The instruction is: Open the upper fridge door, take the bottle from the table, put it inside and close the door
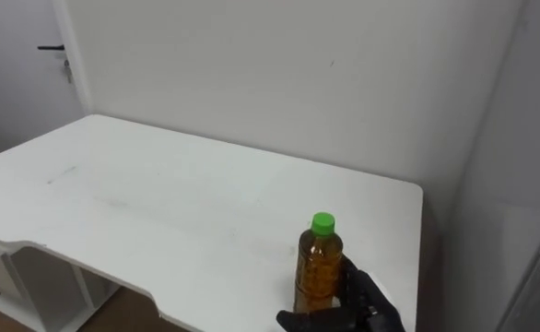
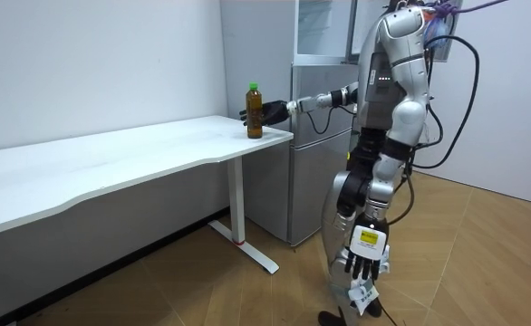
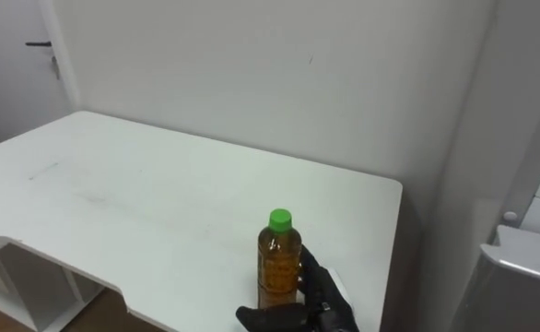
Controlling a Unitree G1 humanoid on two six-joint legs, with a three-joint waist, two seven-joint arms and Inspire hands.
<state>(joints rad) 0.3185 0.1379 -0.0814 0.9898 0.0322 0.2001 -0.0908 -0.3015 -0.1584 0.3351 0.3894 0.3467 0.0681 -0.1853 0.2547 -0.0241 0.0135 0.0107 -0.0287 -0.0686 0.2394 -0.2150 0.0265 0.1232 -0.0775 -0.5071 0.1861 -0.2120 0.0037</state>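
**Bottle not yet gripped or lifted**

R hand (image 1: 369,300) is open round the bottle (image 1: 319,267) low down, thumb in front, fingers behind; prob. for a low grip to keep it steady; bottle stands upright on the table (image 1: 159,212), at the corner nearest the fridge (image 2: 324,136); L hand (image 2: 367,264) hangs idle, fingers relaxed.

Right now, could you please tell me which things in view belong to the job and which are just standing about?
Job: amber plastic bottle with green cap, not yet gripped by the black right hand; tall grey fridge.
Just about: long white table; white door with dark handle; left hand, hanging idle.
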